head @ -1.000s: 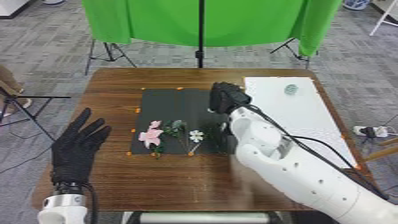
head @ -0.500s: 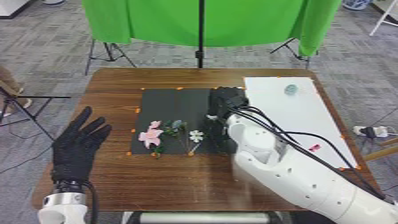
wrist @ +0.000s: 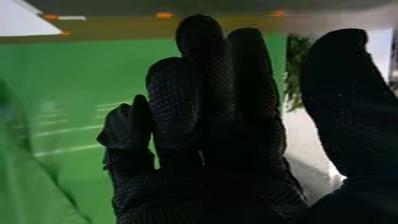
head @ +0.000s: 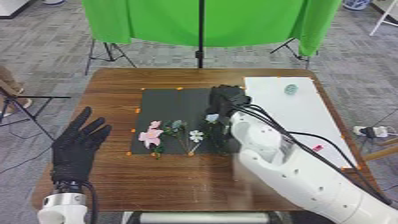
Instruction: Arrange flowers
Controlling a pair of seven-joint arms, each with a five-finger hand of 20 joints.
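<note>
Just by the white sheet's edge point(head: 251, 92) is the right robot hand point(head: 226, 96).

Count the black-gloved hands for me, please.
2: the robot's left hand is to the left of the black mat, and its right hand is over the mat's right part.

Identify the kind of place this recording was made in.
Probably a lab or recording studio: a green backdrop hangs on stands, and orange markers dot the wooden table.
</note>
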